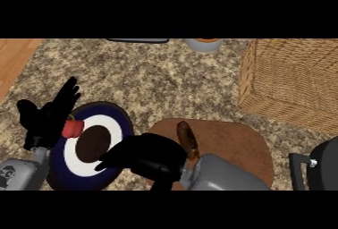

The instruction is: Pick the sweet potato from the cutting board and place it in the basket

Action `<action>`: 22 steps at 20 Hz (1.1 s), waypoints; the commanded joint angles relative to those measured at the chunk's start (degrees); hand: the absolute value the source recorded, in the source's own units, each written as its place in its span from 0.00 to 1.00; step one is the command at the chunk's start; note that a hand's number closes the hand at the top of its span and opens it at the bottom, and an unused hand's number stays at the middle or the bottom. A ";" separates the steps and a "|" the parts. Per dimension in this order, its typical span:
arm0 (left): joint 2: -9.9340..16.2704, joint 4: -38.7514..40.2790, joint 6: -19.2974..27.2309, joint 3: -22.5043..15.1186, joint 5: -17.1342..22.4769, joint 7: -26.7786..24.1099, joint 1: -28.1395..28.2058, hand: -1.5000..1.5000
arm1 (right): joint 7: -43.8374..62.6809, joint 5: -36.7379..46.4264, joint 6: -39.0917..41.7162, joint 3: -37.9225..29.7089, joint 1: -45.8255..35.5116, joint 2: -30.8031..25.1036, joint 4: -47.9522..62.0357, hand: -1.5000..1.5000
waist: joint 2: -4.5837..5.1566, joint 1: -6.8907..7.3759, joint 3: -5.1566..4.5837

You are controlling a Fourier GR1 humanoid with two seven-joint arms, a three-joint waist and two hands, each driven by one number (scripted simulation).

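Nearest you, your right hand (pixel 146 157) comes in from the lower edge on its grey forearm and hangs over the near left corner of the brown cutting board (pixel 241 147), back of the hand toward the camera, fingers curled downward and pointing left; whether they have closed on anything you cannot tell from here, because the hand covers whatever lies under it. Just to the right of that hand, touching or nearly touching its knuckles, the sweet potato (pixel 187 137) lies lengthwise on the board, so it looks not yet lifted, and the hand's fingers point away from it. To the left of the right hand sits a dark blue and white plate (pixel 89 176), and your left hand (pixel 45 117) rests open over the plate's far left rim, fingers straight and pointing away from you, with a small red pepper (pixel 73 128) just beside its palm; that pepper is no part of your job. Farther off, up and to the right of the right hand and well apart from it, stands the wicker basket (pixel 290 80), where the sweet potato must go, so expect a lift and a long carry rightward and away
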 commanded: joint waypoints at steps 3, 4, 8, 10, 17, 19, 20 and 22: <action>0.11 2.51 -1.76 1.34 0.82 0.51 -1.05 0.50 | 21.54 -0.62 -0.82 7.45 -10.59 6.11 2.71 0.00 | -0.83 -0.66 -0.04; -1.22 5.43 -0.78 2.03 0.81 0.37 -3.17 0.50 | 24.65 0.40 1.55 8.20 -11.58 6.15 2.41 0.00 | -0.78 -2.06 -0.06; 0.63 4.95 -2.47 3.09 1.34 -1.03 -0.99 0.50 | 35.26 6.44 8.75 6.93 -24.65 6.24 5.94 0.00 | -1.54 -1.05 -0.21; -0.43 6.43 -2.24 1.56 0.23 -0.52 -1.98 0.50 | 40.25 8.66 12.27 7.54 -29.90 6.27 8.19 0.00 | -1.42 -1.79 -0.22; 0.25 5.47 -3.23 3.22 1.15 1.32 -4.16 0.50 | 53.41 -8.17 28.12 -0.92 -44.63 6.30 11.73 0.00 | -1.17 -1.03 -0.03; -0.45 6.37 -3.60 2.62 0.84 0.64 -3.71 0.50 | 53.22 -13.51 33.45 -4.25 -46.33 6.29 16.79 0.00 | -0.92 -1.42 -0.09; -0.51 7.56 -3.38 3.23 0.35 -0.81 -3.68 0.50 | 53.51 -14.98 34.32 -3.88 -46.16 6.29 17.88 0.00 | -0.80 -1.83 -0.07; 0.93 8.01 -4.95 4.70 1.21 -0.50 -4.10 0.50 | 55.34 -19.41 35.03 -4.24 -48.38 6.28 19.36 0.00 | -0.83 -1.67 -0.05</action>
